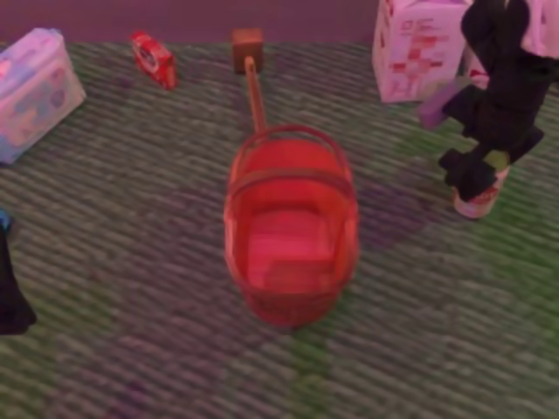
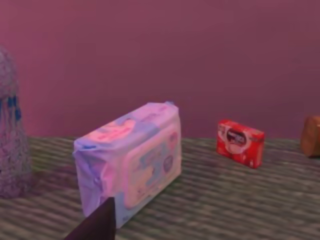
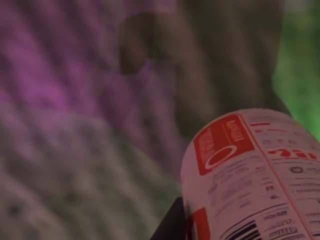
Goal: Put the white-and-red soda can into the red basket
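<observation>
Right gripper (image 1: pixel 472 179): I am seeing it sitting directly on top of the white-and-red soda can (image 1: pixel 479 202) at the table's right side; its dark body is covering the can's top, so I cannot tell how far the fingers are spread or whether they are pinching the can.
Soda can: it is standing upright on the striped mat (image 1: pixel 131 262), well to the right of the red basket (image 1: pixel 291 229) and outside it. In the right wrist view its white wall with a red label patch and a barcode (image 3: pixel 250 232) is filling the lower corner, very close to the camera.
Red basket: it is sitting in the middle of the table, its hoop handle arching over it and its inside showing bare.
Left arm: it is waiting at the table's left edge; I cannot tell the state of its pincer.
Left wrist view: I am looking at a pastel soft pack (image 2: pixel 131 159) and, beyond it, a small red packet (image 2: pixel 240 142).
Far edge: a wooden block with a stick (image 1: pixel 249 61) is lying behind the basket, and a tall white-and-red carton (image 1: pixel 417 48) is standing behind the right arm.
</observation>
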Controlling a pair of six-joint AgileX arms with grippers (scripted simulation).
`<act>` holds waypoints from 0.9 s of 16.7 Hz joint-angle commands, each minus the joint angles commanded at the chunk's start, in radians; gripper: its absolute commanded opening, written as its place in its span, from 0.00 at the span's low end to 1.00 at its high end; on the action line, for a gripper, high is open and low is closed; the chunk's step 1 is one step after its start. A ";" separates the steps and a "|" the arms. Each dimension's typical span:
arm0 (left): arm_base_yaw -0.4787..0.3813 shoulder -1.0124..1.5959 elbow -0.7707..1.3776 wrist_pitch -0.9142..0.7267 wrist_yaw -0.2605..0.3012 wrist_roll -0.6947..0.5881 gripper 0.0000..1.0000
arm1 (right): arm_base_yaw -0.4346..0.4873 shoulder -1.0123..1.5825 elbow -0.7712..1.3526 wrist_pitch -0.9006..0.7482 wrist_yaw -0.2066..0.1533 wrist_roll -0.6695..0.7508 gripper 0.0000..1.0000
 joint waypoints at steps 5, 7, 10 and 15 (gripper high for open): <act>0.000 0.000 0.000 0.000 0.000 0.000 1.00 | 0.015 -0.009 -0.030 0.105 -0.070 0.027 0.00; 0.000 0.000 0.000 0.000 0.000 0.000 1.00 | 0.025 -0.019 -0.062 0.222 -0.141 0.061 0.00; 0.000 0.000 0.000 0.000 0.000 0.000 1.00 | 0.043 -0.039 -0.130 0.468 -0.283 0.134 0.00; 0.000 0.000 0.000 0.000 0.000 0.000 1.00 | 0.076 -0.091 -0.285 0.988 -0.571 0.291 0.00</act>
